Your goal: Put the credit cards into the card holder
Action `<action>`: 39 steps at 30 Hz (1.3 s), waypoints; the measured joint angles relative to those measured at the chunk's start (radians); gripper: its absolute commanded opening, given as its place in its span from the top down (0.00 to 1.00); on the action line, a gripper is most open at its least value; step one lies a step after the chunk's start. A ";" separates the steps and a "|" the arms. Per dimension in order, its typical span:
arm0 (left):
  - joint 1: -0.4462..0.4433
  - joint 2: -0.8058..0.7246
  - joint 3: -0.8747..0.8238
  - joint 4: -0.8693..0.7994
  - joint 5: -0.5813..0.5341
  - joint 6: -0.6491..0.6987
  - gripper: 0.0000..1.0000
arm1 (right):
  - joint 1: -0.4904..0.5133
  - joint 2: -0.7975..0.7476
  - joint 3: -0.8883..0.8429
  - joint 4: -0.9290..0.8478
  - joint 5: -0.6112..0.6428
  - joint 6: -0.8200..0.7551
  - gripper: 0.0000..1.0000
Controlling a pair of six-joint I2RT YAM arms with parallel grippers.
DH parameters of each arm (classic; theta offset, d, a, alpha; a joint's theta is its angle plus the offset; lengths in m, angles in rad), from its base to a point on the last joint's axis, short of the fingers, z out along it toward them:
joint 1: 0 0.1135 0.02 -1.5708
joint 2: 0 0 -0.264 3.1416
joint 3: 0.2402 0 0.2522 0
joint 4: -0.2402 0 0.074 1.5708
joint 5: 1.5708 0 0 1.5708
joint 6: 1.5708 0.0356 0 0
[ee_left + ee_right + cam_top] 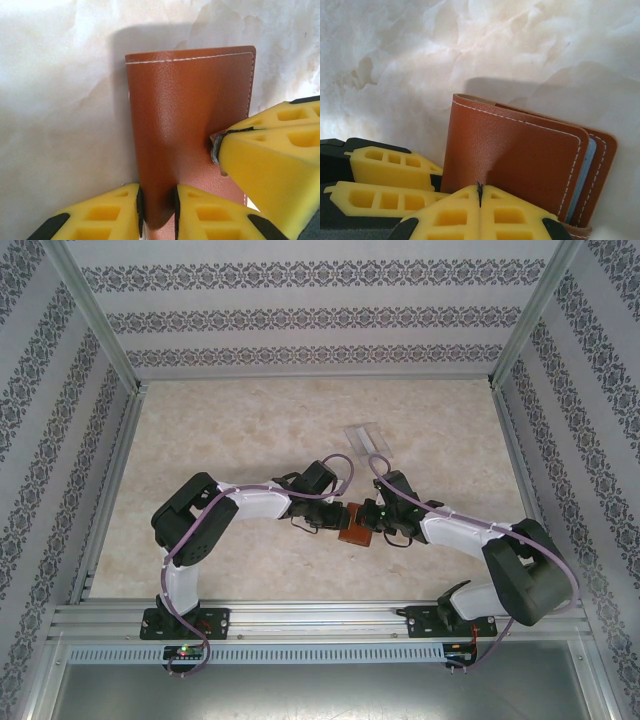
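Lab robot booth: aluminium frame (320, 618), wallpapered panels (320, 315), marbled tabletop (250, 430).

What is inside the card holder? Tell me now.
The edge of a pale blue card shows between the leather leaves of the card holder. The rest of it, and any other cards, is hidden by the leather.

Tally.
- Arms: two, left arm (200, 525) and right arm (505, 560).
- Grippers: two, left gripper (157, 200) and right gripper (480, 192).
- Yellow fingers (105, 215): two per gripper, four in all.
- Purple cables (166, 575): two, one along each arm.
- Card holder (355, 523): one, brown, mid-table.
- Credit card (583, 172): one pale blue edge countable between the holder's leaves; any others cannot be counted.
- Clear case (368, 436): one, far of centre.
- Table (250, 420): one.
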 measured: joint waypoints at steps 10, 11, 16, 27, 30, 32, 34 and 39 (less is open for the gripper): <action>0.000 -0.001 -0.001 0.002 0.000 0.000 0.76 | 0.000 -0.055 0.005 -0.080 -0.001 0.000 1.00; 0.000 -0.001 -0.001 0.002 0.000 0.000 0.76 | 0.000 -0.059 0.005 -0.087 -0.001 0.000 1.00; 0.000 -0.001 -0.002 0.002 0.000 -0.001 0.76 | 0.000 -0.066 0.008 -0.113 -0.003 0.000 1.00; 0.000 -0.001 -0.002 0.002 0.000 -0.005 0.76 | 0.000 0.002 0.056 -0.119 -0.011 -0.019 1.00; 0.000 -0.001 -0.002 0.002 0.000 -0.005 0.76 | -0.001 0.002 0.057 -0.120 -0.011 -0.023 1.00; 0.000 -0.001 -0.002 0.002 0.000 -0.006 0.76 | -0.001 0.002 0.057 -0.120 -0.011 -0.024 1.00; 0.000 -0.001 -0.002 0.002 0.000 -0.007 0.76 | -0.001 0.002 0.057 -0.121 -0.011 -0.027 1.00; 0.000 -0.001 -0.001 0.002 0.000 -0.007 0.76 | -0.003 -0.014 0.053 -0.123 -0.005 -0.027 1.00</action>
